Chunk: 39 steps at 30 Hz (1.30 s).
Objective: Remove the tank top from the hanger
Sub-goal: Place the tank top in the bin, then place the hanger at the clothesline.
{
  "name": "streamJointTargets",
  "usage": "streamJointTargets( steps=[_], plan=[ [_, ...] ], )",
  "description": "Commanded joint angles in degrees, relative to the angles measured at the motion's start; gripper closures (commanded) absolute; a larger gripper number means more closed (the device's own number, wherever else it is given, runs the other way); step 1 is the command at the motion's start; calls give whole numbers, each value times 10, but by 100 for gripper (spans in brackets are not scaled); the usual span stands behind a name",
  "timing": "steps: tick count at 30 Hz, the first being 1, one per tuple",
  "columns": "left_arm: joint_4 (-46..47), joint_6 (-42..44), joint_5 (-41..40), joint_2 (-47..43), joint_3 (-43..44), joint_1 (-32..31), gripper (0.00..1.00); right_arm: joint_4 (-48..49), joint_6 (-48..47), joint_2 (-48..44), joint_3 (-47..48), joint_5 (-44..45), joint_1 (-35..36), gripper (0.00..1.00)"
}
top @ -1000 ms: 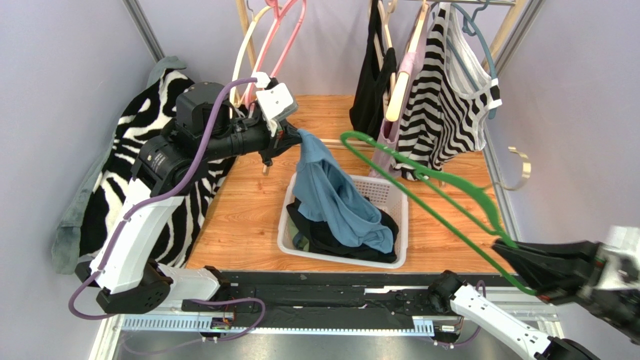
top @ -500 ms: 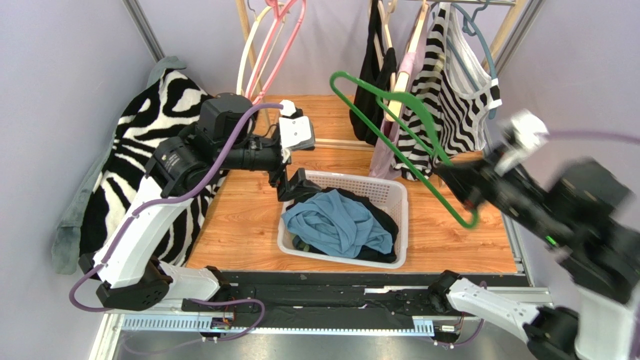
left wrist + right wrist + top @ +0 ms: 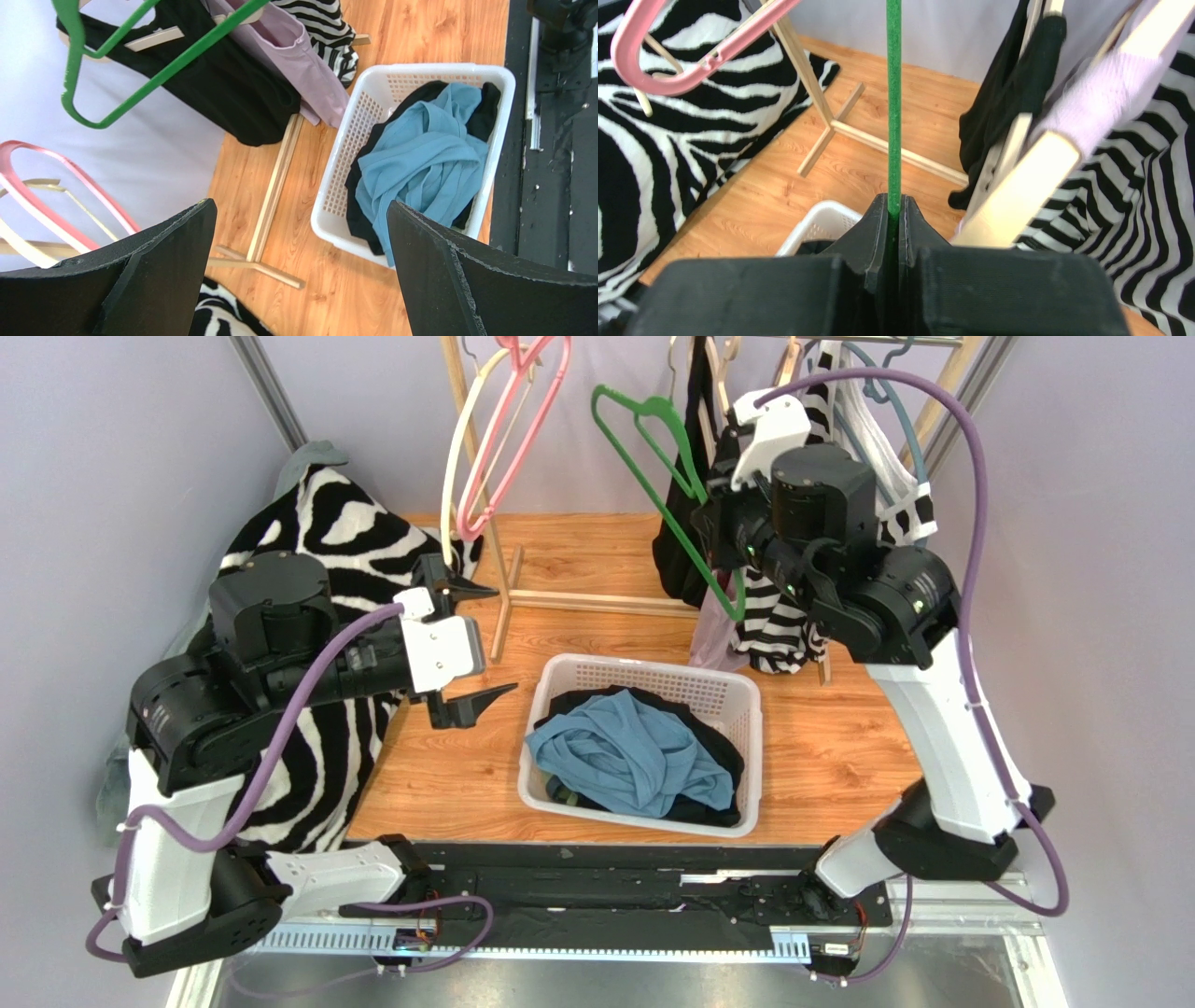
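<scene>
Tank top (image 3: pixel 631 753) = the blue one, bunched up in the white basket (image 3: pixel 638 669) at ctr of the top view, on top of a dark garment (image 3: pixel 359 220). It's fully off the green hanger (image 3: pixel 894 105); nothing hangs from that hanger.

Left pincer (image 3: pixel 488 641) is at mid-left of the frame w/ jaws spread wide and nothing between them. Its wrist view looks down past both fingers onto the basket. Right pincer (image 3: pixel 894 206) is at upper ctr, pressed together on the hanger's thin bar, right next to the striped top (image 3: pixel 1151 231) and other hanging clothes.

Key relation: in the top view the tank top lies right of and a bit below the left pincer, near but apart. From the right pincer it's well below, toward the bottom of the frame, so the left arm is nearer. Being a heap, it has no clear long axis. The hanger does: it slants from the hook at upper left to the pinched end at lower right.

Judgement: removal looks done. Prob. only the bare hanger is left to deal with, and the hook end points away from the basket, up toward the other hangers.
</scene>
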Motion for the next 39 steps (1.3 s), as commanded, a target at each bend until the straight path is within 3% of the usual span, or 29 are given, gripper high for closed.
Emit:
streamJointTargets(
  steps=[1, 7, 18, 26, 39],
  plan=[
    [-19, 35, -11, -10, -7, -1, 1, 65, -25, 37, 73, 14, 4, 100],
    [-22, 38, -13, -32, -25, -1, 1, 73, -74, 115, 151, 26, 5, 100],
    [-22, 27, -3, -45, -26, -1, 1, 138, -132, 183, 176, 88, 0, 100],
    [-24, 22, 4, -48, -25, -1, 1, 158, -119, 213, 199, 53, -40, 100],
    [-25, 15, 27, -45, -16, -1, 1, 160, -105, 228, 161, 34, -53, 100]
  ],
)
